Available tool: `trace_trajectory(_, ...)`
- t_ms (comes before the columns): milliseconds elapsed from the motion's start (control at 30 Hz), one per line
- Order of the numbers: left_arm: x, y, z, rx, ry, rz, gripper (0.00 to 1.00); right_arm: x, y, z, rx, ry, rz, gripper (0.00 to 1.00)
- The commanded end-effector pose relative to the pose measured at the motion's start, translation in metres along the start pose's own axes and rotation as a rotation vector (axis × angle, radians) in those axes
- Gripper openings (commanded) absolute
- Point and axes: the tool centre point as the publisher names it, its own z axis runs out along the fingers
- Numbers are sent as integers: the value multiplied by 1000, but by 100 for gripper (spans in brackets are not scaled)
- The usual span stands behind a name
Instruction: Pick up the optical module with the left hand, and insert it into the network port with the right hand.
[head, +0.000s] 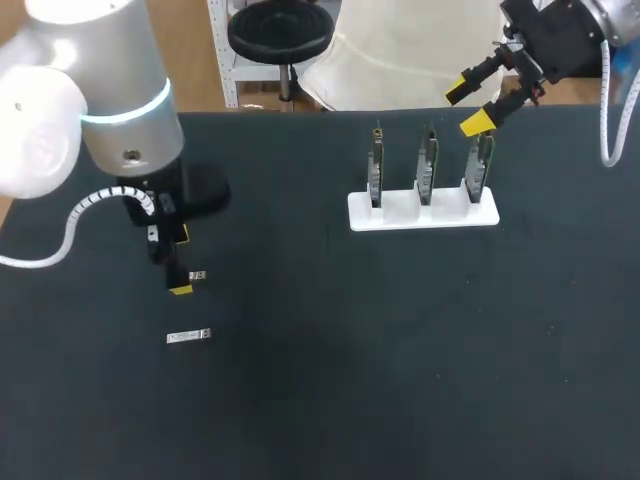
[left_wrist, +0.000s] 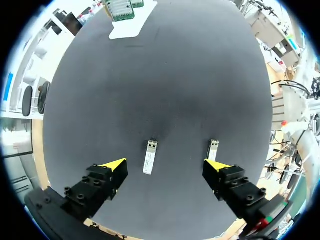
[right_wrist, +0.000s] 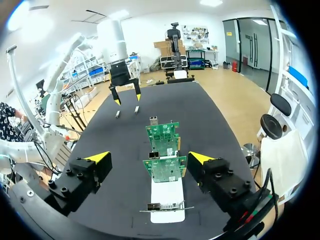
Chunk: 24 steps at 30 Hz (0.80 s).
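L gripper hangs over the table, fingers wide apart. The optical module lies flat between the tips, w/ a second module just ahead of one fingertip. Risk: on descent that finger clips the second module and skids it, or the target gets pinched askew, spoiling the handover. R gripper, also spread, hovers by the green boards in the white holder. Clearance there is hard to judge, so it may snag one.
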Motion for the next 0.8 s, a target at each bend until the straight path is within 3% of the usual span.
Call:
trace_trajectory(33, 3, 0, 9, -10, 6, -7, 100, 1, 1, 0, 3, -2, -2, 100)
trace_trajectory(800, 18, 9, 35, -30, -19, -19, 100, 1, 1, 0, 3, -2, -2, 100)
